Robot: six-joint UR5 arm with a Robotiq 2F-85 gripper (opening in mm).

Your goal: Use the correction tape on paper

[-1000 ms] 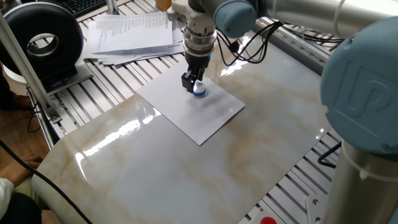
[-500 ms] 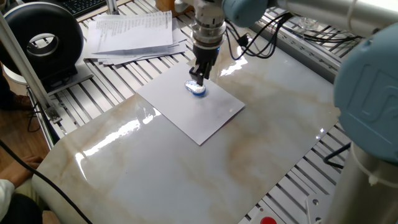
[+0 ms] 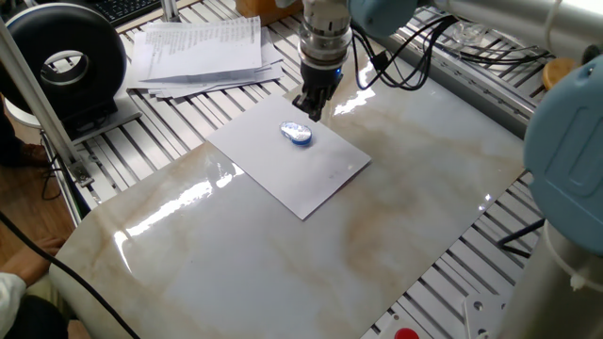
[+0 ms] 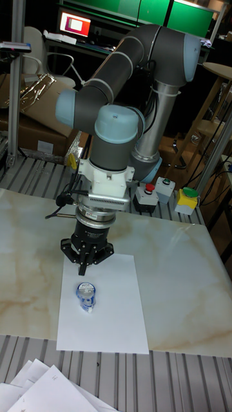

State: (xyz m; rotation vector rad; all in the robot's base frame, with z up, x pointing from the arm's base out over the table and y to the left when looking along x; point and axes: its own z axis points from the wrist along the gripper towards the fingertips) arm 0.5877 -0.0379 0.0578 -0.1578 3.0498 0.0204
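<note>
The correction tape [image 3: 297,133] is a small blue and clear dispenser lying flat on the far part of the white paper [image 3: 311,179], which rests on the marble tabletop. My gripper [image 3: 310,111] hangs just above and behind the dispenser, fingers pointing down, closed and holding nothing. In the tall fixed view the correction tape [image 4: 84,291] lies near the left edge of the paper [image 4: 116,318], and the gripper [image 4: 86,264] hovers a short way over it, apart from it.
A stack of printed papers [image 3: 198,52] lies at the back left beside a black round device [image 3: 66,61]. Cables [image 3: 396,66] trail behind the arm. Button boxes [image 4: 158,190] stand by the robot base. Slotted aluminium rails [image 3: 452,273] border the marble slab.
The gripper closed, and the correction tape lies on the paper. It has risen and drawn back toward the far right.
</note>
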